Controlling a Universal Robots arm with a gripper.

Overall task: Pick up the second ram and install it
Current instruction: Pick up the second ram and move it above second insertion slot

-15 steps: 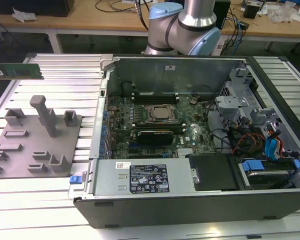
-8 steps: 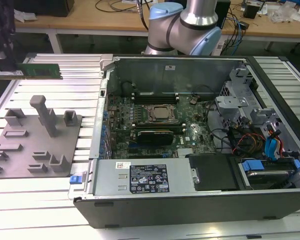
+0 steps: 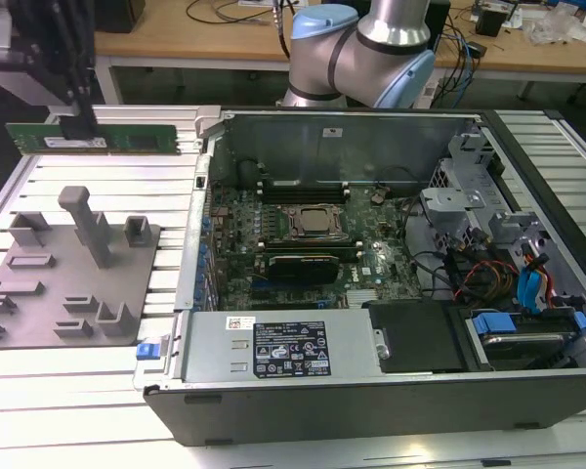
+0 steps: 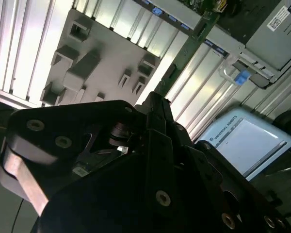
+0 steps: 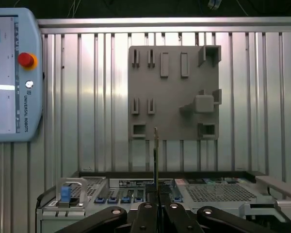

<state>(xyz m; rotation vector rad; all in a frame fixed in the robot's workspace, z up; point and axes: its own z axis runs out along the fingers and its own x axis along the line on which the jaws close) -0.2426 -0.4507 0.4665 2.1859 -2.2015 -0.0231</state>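
Item: the second ram [image 3: 127, 140], a green stick with a pale label strip, held level toward the exterior view's left, outside the open computer case [image 3: 371, 410]. Your end effector [image 3: 79, 125] is clenched on the stick near its middle, grasping it. Nearby: grey fixture plate [image 3: 39, 293] with upright post [image 3: 86, 220], on the ribbed metal bench [image 3: 68, 366]. The case bears a black-and-white printed label [image 3: 289, 350]. Teach pendant [image 5: 9, 73] with red button [image 5: 25, 59], in the first wrist view.
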